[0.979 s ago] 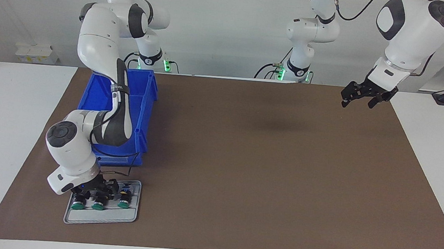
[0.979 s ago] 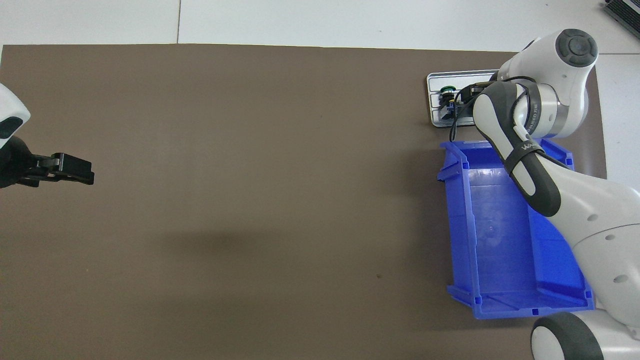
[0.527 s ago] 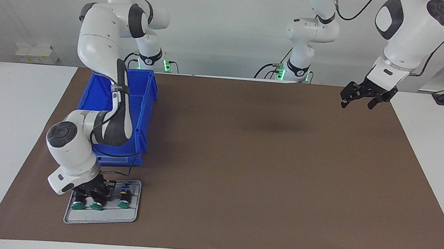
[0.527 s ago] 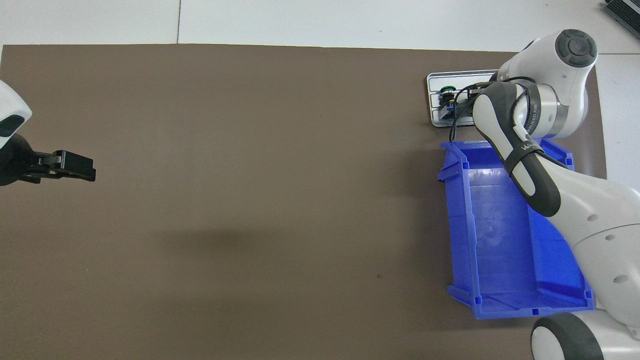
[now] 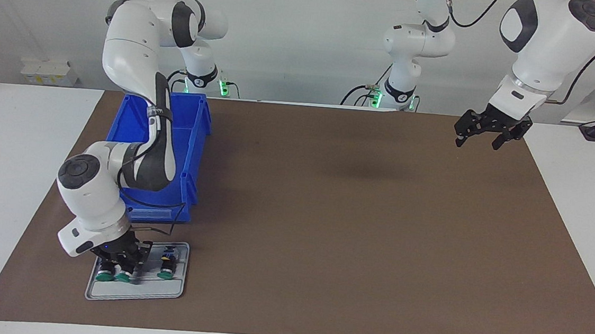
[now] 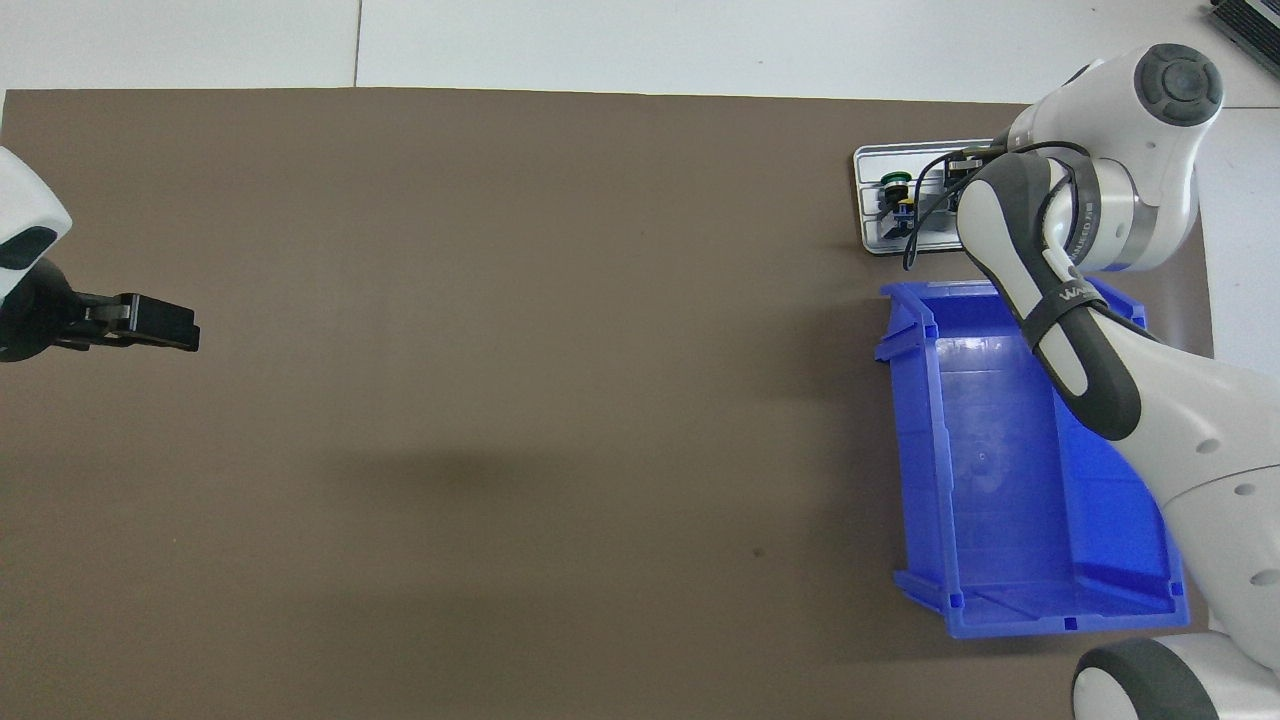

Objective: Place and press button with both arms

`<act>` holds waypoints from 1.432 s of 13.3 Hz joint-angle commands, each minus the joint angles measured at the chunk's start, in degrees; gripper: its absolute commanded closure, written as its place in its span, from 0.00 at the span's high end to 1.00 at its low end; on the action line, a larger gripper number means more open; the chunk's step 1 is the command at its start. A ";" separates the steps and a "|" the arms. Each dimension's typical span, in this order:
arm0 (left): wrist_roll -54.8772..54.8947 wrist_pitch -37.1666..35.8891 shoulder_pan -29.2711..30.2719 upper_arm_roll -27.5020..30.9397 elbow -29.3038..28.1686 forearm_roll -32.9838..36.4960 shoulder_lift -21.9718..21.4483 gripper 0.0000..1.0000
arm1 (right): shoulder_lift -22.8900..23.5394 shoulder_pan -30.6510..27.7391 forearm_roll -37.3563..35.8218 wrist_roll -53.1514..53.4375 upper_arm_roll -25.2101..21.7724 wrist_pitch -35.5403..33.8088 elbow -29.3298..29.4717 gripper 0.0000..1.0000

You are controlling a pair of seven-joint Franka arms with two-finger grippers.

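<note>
Three green-capped buttons lie on a grey tray (image 5: pixel 133 293) at the right arm's end of the mat. My right gripper (image 5: pixel 123 266) is down on the tray, shut on the middle button (image 5: pixel 122 277), which sits close beside the outer button (image 5: pixel 103 277). The third button (image 5: pixel 165 274) lies apart, toward the left arm's end of the tray. In the overhead view the right wrist covers the right part of the tray (image 6: pixel 866 160), and only one button (image 6: pixel 895 180) shows. My left gripper (image 5: pixel 478 136) hangs open over the mat at the left arm's end (image 6: pixel 165 325), holding nothing.
A blue bin (image 5: pixel 193 143) stands on the mat next to the tray, nearer to the robots, and the right arm reaches over it. In the overhead view the bin's inside (image 6: pixel 1000 480) shows nothing in it. A brown mat (image 5: pixel 352 219) covers the table.
My right gripper has closed on the middle button and shifted it toward the outer button, and the right wrist has risen slightly. The left gripper has drifted only a little.
</note>
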 commanded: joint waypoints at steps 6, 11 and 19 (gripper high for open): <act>3.09 2.42 -0.09 0.05 -2.06 -4.33 -0.80 0.93 | -11.70 6.60 0.27 34.59 0.33 -6.13 -7.12 0.00; 5.10 2.60 -0.35 0.04 -0.57 -3.98 0.60 0.94 | -12.67 16.53 -0.09 66.06 0.25 -7.99 -8.09 0.00; 13.71 3.83 0.18 0.05 1.53 -3.72 4.29 0.94 | -9.69 34.64 -3.96 102.94 0.25 -6.76 -8.19 0.00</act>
